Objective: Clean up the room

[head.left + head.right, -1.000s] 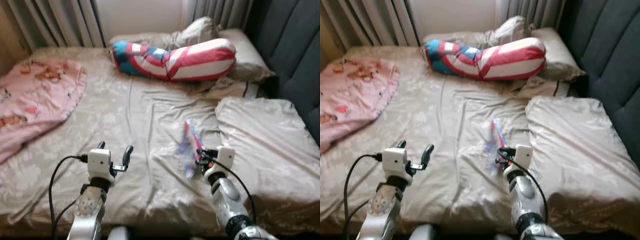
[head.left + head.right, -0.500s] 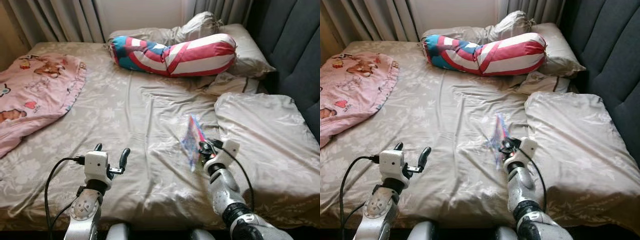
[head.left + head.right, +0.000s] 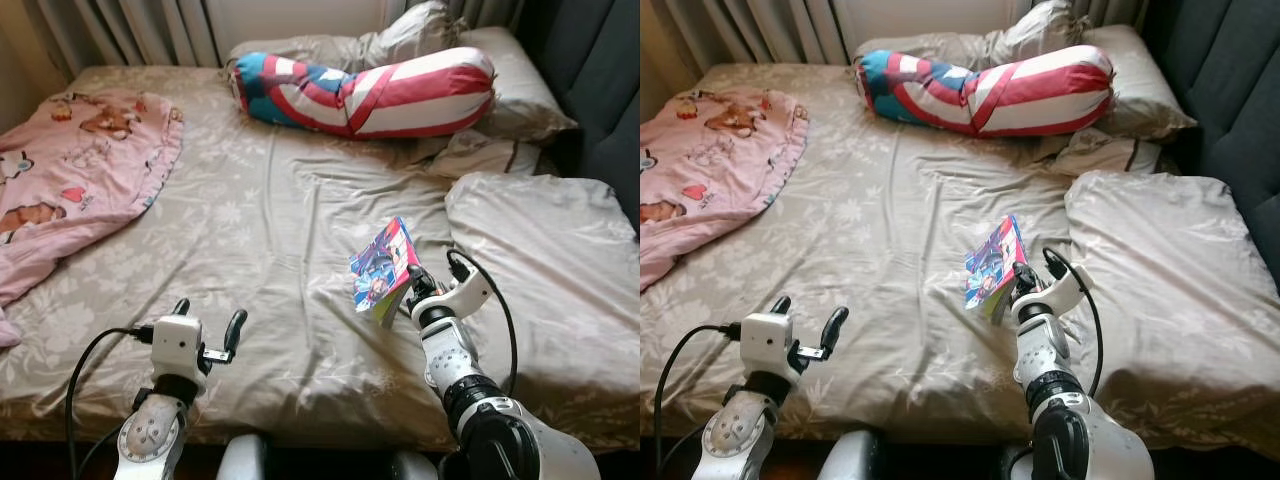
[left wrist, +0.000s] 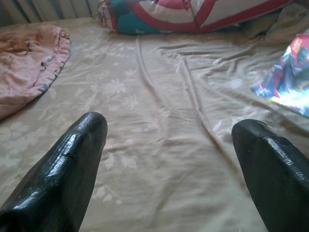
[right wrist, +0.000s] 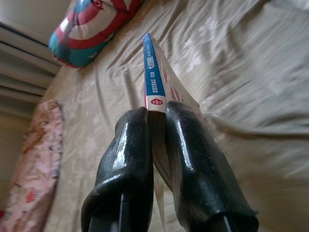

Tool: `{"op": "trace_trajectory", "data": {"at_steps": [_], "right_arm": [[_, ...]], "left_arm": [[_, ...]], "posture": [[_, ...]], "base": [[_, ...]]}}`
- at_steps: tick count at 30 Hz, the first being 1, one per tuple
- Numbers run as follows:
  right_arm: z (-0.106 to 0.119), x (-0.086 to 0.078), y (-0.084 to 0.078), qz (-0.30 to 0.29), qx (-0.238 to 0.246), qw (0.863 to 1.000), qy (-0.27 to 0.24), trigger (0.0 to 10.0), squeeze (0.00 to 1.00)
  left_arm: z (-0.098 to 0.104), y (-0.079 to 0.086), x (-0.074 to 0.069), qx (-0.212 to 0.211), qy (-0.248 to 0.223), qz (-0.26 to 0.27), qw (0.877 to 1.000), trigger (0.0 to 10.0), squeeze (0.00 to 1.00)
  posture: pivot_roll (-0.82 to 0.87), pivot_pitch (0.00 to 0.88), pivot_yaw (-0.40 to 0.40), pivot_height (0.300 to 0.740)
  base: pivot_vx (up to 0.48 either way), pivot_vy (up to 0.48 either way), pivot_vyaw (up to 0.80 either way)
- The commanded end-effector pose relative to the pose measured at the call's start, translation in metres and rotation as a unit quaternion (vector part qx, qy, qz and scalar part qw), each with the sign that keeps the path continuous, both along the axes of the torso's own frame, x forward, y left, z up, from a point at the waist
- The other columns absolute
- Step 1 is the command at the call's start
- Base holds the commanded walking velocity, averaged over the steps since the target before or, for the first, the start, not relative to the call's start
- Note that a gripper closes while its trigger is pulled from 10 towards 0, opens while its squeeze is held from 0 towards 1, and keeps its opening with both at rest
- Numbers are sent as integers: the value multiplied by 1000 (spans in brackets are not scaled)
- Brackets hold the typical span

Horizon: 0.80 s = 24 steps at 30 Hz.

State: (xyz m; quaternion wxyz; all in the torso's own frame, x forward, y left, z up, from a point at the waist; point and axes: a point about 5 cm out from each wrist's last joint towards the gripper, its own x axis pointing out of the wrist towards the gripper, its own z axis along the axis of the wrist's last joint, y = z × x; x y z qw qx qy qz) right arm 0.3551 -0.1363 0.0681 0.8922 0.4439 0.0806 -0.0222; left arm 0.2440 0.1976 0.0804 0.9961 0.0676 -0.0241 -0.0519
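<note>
Book (image 3: 383, 270), thin and bright-covered, is the thing being tidied, and it's up off the bed (image 3: 270, 220) right now — but let's sweep across from the left first. Far left, a pink blanket (image 3: 70, 180) lies rumpled over that side of the mattress. Next, low in the head view, the left gripper (image 3: 207, 322) hovers over the near edge of the bed, jaws wide apart and holding nothing; its wrist camera looks out between two black fingers (image 4: 67, 159) at bare sheet. Up at the head of the bed, a red, white and blue bolster (image 3: 370, 90) sits against the pillows. Then the action: the right gripper (image 3: 1025, 283) has its jaws clamped on the book's lower edge near the spine, the book standing nearly upright above the sheet, just left of a big beige pillow (image 3: 550, 260).

By my reading, the pick-up step is done and the carry comes next. That calls for a firm pinch, since a thin book can swing or slip, and somewhere sensible off the bed to put it.
</note>
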Motion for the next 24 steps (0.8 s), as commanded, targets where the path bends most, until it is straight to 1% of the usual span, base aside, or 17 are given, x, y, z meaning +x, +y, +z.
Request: {"op": "trace_trajectory", "data": {"at_steps": [1, 2, 3, 4, 6, 8, 9, 10, 13, 15, 20, 21, 24], "right_arm": [[0, 1, -2, -13, 27, 1000, 2, 10000, 0], [-1, 0, -5, -23, 39, 999, 7, 10000, 0], [-2, 0, -6, -30, 72, 997, 6, 10000, 0], [-2, 0, -6, -30, 90, 996, 3, 10000, 0], [-1, 0, -5, -29, 101, 994, -6, 10000, 0], [-2, 0, -7, -33, 90, 995, -1, 10000, 0], [-4, -2, -8, -28, 67, 997, 5, 10000, 0], [-5, -3, -8, -26, 62, 998, 6, 10000, 0], [-18, -11, -16, -42, 40, 998, 33, 10000, 0], [-25, -16, -21, -51, 32, 997, 50, 10000, 0], [-35, -24, -29, -67, 26, 995, 70, 10000, 0], [-39, -28, -33, -76, -2, 993, 88, 10000, 0], [-40, -29, -32, -66, -25, 993, 93, 10000, 0]], "left_arm": [[3, 4, -5, 9, 2, -1, 1000, 10000, 0], [3, 5, -6, 11, 4, 0, 1000, 10000, 0], [3, 6, -9, 12, 6, 0, 1000, 10000, 0], [3, 7, -10, 12, 7, 0, 1000, 10000, 0], [3, 7, -14, 15, 12, -2, 1000, 10000, 0], [3, 8, -17, 17, 16, -3, 1000, 10000, 0], [3, 8, -19, 18, 20, -4, 1000, 10000, 0], [3, 8, -20, 18, 21, -5, 1000, 10000, 0], [1, 9, -25, 21, 32, -5, 999, 10000, 0], [-1, 8, -27, 21, 36, -8, 999, 10000, 0], [0, 6, -29, 19, 41, -9, 999, 10000, 0], [0, 6, -29, 18, 43, -11, 999, 10000, 0], [0, 6, -29, 18, 46, -11, 999, 10000, 0]], "posture": [[39, 191, 10, 651], [39, 191, 10, 651], [53, 199, 14, 651], [53, 199, 14, 651], [59, 213, 21, 651], [61, 218, 22, 651], [62, 221, 24, 651], [65, 227, 27, 651], [55, 240, 31, 651], [53, 242, 32, 651], [58, 247, 38, 651], [57, 248, 39, 651], [54, 247, 39, 651]], "base": [[0, 0, 0], [0, 0, 0], [0, 0, 0], [0, 0, 0], [0, 0, 0], [0, 0, 0], [0, 0, 0], [0, 0, 0], [0, 0, 0], [0, 0, 0], [0, 0, 0], [0, 0, 0], [0, 0, 0]]}}
